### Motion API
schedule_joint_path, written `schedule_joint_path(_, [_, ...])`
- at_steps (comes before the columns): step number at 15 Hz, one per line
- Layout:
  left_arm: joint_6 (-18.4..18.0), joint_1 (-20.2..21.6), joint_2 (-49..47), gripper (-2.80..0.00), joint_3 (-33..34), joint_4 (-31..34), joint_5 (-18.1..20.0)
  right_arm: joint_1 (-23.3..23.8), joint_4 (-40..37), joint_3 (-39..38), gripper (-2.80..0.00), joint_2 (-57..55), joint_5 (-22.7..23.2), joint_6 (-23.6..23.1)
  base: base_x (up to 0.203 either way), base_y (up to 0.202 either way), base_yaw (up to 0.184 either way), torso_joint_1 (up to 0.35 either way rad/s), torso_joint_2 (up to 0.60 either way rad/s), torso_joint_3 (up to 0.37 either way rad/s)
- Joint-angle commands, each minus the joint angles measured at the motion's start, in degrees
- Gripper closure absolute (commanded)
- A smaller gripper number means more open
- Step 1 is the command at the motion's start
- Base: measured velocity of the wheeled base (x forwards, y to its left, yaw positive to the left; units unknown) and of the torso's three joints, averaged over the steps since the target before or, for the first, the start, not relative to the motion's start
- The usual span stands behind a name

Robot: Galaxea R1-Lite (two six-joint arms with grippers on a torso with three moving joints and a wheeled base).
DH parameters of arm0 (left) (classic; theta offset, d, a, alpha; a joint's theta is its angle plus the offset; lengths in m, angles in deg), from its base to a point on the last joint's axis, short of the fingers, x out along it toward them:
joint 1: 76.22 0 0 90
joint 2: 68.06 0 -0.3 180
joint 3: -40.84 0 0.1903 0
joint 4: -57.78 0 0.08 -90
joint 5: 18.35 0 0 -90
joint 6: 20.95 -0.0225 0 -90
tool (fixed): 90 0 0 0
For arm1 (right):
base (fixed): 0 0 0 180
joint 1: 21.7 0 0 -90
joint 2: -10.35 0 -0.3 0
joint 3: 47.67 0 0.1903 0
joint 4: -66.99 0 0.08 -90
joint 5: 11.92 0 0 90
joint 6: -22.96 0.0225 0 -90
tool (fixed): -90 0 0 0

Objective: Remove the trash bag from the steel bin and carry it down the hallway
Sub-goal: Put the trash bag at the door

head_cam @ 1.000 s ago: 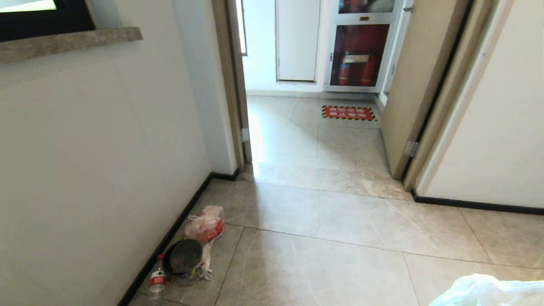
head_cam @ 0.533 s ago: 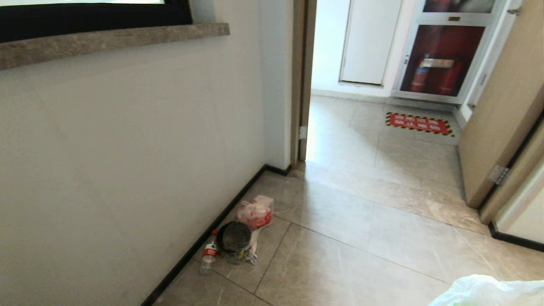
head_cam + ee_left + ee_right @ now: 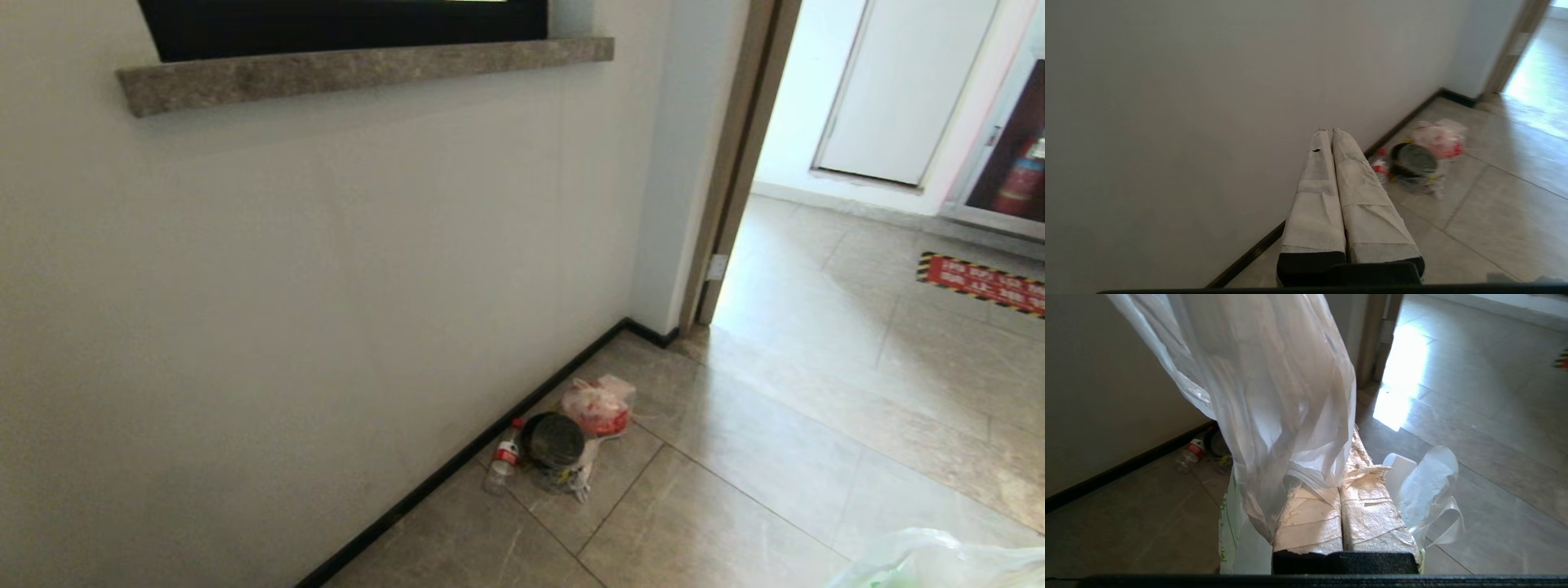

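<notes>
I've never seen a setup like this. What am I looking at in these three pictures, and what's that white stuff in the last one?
A wheeled robot with two arms took them. The wide picture comes from a camera on its head, looking down a tiled hallway. By the wall are a small dark tub, a water bottle and a clear bag with red contents.

The other two come from cameras on its wrists, looking along the fingers. The left gripper has its cloth-wrapped fingers pressed together, with nothing in it, pointing toward the wall.

The right gripper is shut on the trash bag, a thin white plastic bag with green print. It drapes across that camera, and a bit of it shows in the head picture's lower right corner. So the bag is already out of the bin.
</notes>
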Motion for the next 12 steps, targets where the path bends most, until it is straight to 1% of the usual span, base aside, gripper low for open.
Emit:
schedule_joint_path(1, [0.02, 0.00, -0.06, 0.00, 0.00, 0.08, -0.06, -0.04, 0.12, -0.01, 0.00, 2.22, 0.02, -0.06, 0.003, -0.009, 0.168, 0.002, 0.00, 0.004])
schedule_joint_path(7, [0.02, 0.00, -0.06, 0.00, 0.00, 0.00, 0.02, -0.04, 0.25, -0.08, 0.00, 2.22, 0.03, -0.06, 0.001, -0.010, 0.170, 0.002, 0.00, 0.002])
schedule_joint_path(12, [-0.86, 0.00, -0.06, 0.00, -0.09, 0.53, 0.11, -0.04, 0.46, -0.09, 0.00, 2.22, 0.11, -0.06, 0.002, -0.008, 0.170, 0.002, 0.00, 0.001])
